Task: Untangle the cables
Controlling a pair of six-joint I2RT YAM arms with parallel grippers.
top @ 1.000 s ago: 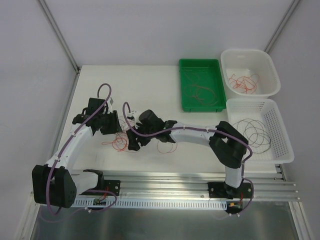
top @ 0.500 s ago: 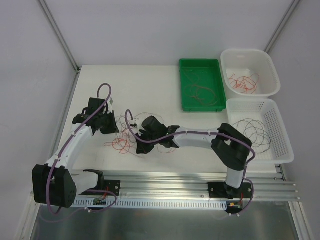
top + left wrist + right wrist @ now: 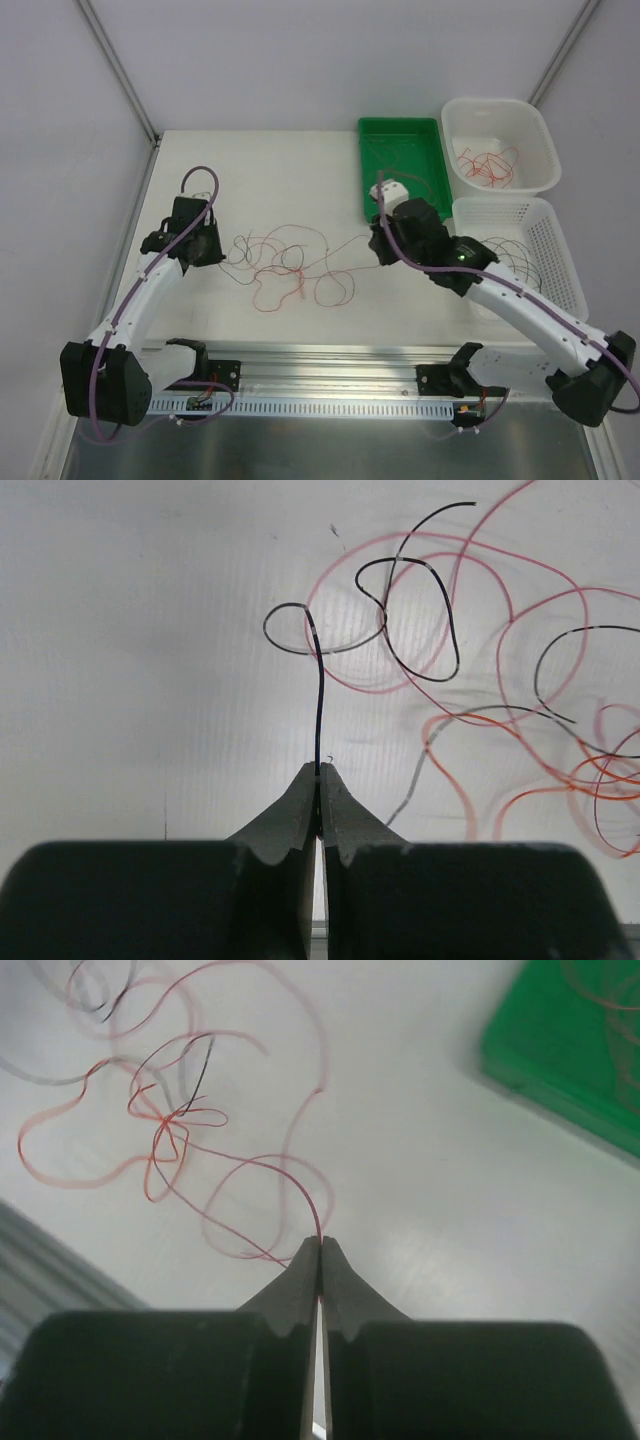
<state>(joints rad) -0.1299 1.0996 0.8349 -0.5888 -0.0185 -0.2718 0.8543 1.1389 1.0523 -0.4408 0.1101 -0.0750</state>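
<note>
Your left gripper [image 3: 320, 775] pinches a dark cable [image 3: 319, 695], your right gripper [image 3: 320, 1243] a red cable [image 3: 296, 1174]; the cables [image 3: 283, 268] sprawl on the table [image 3: 260, 170] between them. Pull hard and the central knot [image 3: 165, 1133] may tighten, or a strand may slip out.

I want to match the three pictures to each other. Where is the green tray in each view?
Top external: the green tray is in the upper part, a little right of centre.
Left wrist: not in it.
Right wrist: in the upper right corner, cut by the picture's edge.
Shared landmark: the cable tangle, seen in all three views.
</note>
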